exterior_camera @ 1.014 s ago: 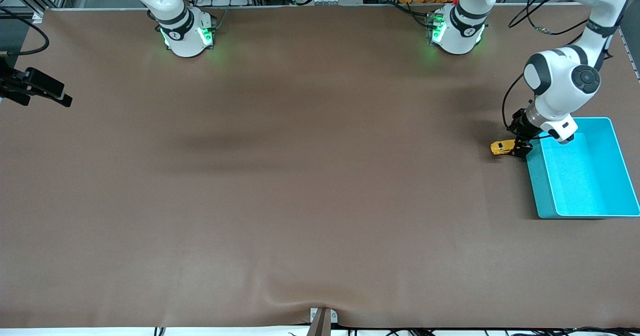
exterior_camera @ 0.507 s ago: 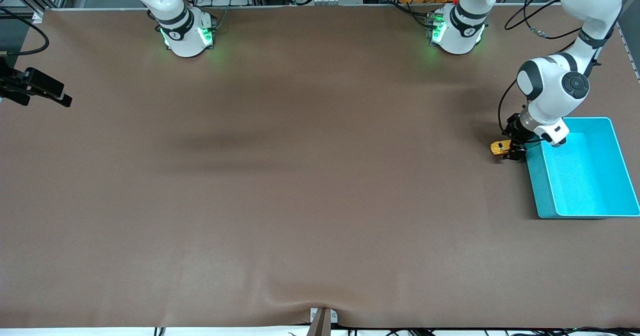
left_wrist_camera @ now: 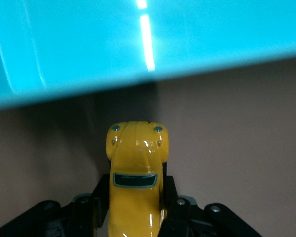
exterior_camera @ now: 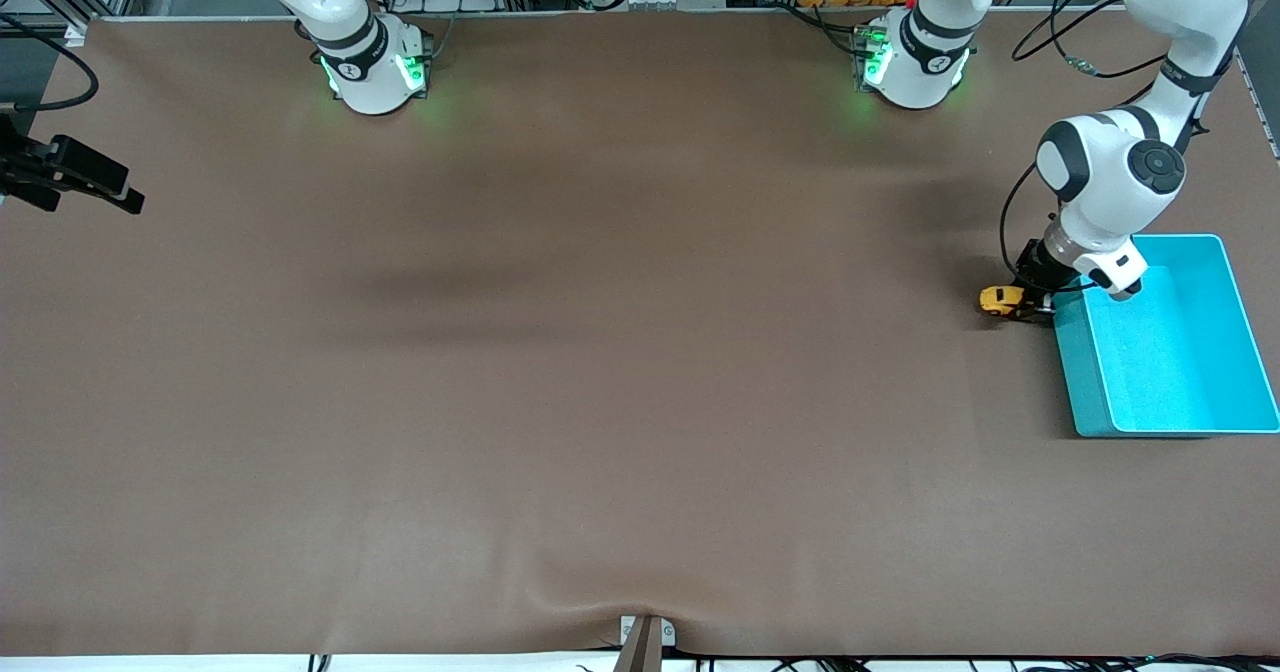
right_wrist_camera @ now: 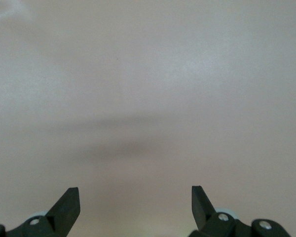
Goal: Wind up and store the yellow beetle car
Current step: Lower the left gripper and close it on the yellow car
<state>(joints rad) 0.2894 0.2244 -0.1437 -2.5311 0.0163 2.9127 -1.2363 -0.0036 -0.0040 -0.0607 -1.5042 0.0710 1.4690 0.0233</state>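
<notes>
From the front view, the left tool (exterior_camera: 1030, 304) is down at bench (exterior_camera: 600, 352) level, clamped on the small glossy yellow beetle-shaped toy car (exterior_camera: 1000, 299), which sits on the matte brown bench just beside the smooth teal plastic bin (exterior_camera: 1250, 352), at the left arm's end. In the left wrist view, the dark fingers (left_wrist_camera: 173, 197) pinch the car (left_wrist_camera: 135, 182) at its rounded flanks, nose pointing at the bin's shiny wall (left_wrist_camera: 89, 44); that slick curved shell could squirt free on lifting, or the nose could strike the wall. In the right wrist view, the right tool (right_wrist_camera: 135, 205) waits with fingers spread over bare bench, holding nothing.
</notes>
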